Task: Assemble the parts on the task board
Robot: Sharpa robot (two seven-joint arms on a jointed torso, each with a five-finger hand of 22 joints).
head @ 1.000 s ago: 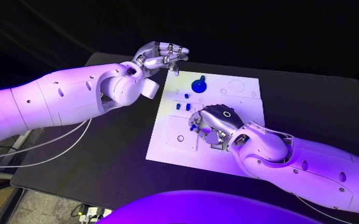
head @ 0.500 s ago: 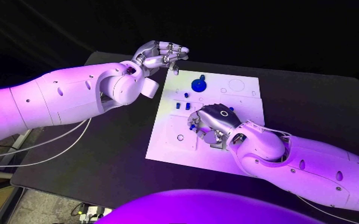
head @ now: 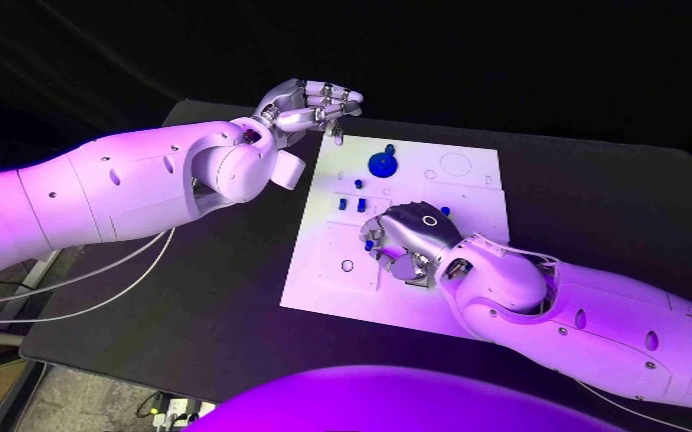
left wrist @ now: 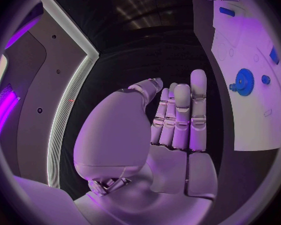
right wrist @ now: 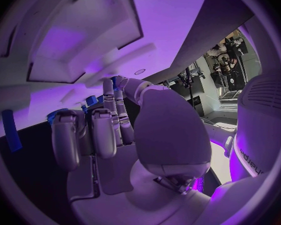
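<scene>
From the head camera you look steeply down on the black table (head: 216,282) and the white board (head: 411,207), both arms in frame. Each wrist camera sits close behind its own hand. The left wrist view shares the board (left wrist: 253,85) and blue gear (left wrist: 243,80) with the head view (head: 382,165).

Task board (head: 469,214): smooth matt white plate, plastic-looking. Gear (head: 382,165): blue plastic, slight gloss. Table (head: 216,282): black, matt. Hands, left (head: 307,105) and right (head: 410,242): silver metal look, satin sheen. Arm shells (head: 130,187): glossy white plastic.
</scene>
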